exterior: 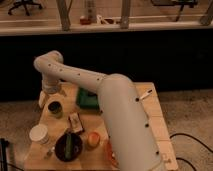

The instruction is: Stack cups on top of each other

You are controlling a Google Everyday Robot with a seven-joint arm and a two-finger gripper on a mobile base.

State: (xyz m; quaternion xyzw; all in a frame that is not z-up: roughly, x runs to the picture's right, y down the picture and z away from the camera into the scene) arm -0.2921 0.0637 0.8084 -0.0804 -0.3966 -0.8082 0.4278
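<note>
1. At the far left of the wooden table [155, 117] stands the wide white round container [39, 134], near the front edge; it is not one of the cups.
2. Just right of it and further back sits the small dark cup [55, 108], upright on the table, its rim showing a pale greenish tone. Whether the pale yellow-green cup is already nested in it cannot be told; no second cup shows apart.
3. Directly above that cup hangs the gripper [53, 93], at the end of the white arm [100, 95] that sweeps in from the right. It is close over the cup, and contact cannot be judged; it is spread open, holding nothing.
4. Right of the cup lie a small pale flat packet [75, 121] and a green block [86, 99]; nearer the front are the dark bowl [68, 146] and an orange object [93, 139].
5. Risk, as a judgement: a descent off centre could catch the rim and tip the light cup toward the packet, or knock it off the near left edge.
</note>
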